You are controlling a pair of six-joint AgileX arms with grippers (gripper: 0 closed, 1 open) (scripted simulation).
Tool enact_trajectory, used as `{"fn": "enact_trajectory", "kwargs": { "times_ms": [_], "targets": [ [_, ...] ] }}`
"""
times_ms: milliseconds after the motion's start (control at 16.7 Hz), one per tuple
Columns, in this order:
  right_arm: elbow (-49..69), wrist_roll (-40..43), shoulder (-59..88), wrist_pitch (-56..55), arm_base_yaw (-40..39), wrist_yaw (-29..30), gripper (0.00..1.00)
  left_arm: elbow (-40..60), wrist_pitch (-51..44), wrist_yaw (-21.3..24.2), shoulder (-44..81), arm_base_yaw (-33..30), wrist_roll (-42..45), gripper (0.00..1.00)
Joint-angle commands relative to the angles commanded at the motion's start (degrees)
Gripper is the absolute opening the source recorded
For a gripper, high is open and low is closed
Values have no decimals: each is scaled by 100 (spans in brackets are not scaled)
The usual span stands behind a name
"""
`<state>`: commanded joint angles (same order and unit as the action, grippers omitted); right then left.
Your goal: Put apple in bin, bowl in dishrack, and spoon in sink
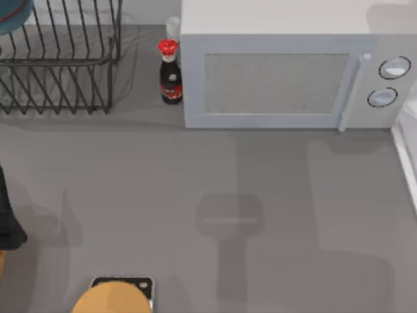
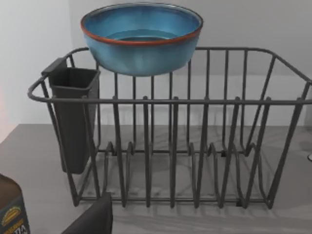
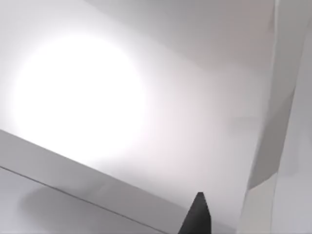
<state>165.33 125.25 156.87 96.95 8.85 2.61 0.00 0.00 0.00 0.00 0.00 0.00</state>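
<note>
The teal-blue bowl [image 2: 141, 41], with its reddish-brown rim, sits upright high at the back of the black wire dishrack [image 2: 204, 146], level with the top rail. From above, the bowl [image 1: 12, 18] shows at the far left corner over the dishrack [image 1: 58, 65]. My left arm [image 1: 8, 218] is at the table's left edge, well in front of the rack, and one dark finger [image 2: 92, 219] points toward it, holding nothing. One dark fingertip [image 3: 197, 214] of my right gripper faces white surfaces. The apple, spoon, bin and sink are out of view.
A red-capped dark sauce bottle [image 1: 171, 72] stands between the rack and a white microwave [image 1: 287, 72] at the back. A dark cutlery holder [image 2: 73, 117] hangs on the rack's end. A round orange object [image 1: 114, 298] lies at the front edge. A white raised edge [image 1: 407, 156] runs along the right.
</note>
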Motion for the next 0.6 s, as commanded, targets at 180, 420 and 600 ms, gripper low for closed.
{"fn": "enact_trajectory", "kwargs": {
  "times_ms": [180, 420, 600],
  "targets": [
    [-552, 24, -181, -369, -32, -2, 0, 0, 0, 0, 0, 0, 0, 100],
    [-1693, -11, -521, -1096, -36, -6, 0, 0, 0, 0, 0, 0, 0, 100],
    [-2443, -12, -753, -1618, -27, -9, 0, 0, 0, 0, 0, 0, 0, 100]
  ]
}}
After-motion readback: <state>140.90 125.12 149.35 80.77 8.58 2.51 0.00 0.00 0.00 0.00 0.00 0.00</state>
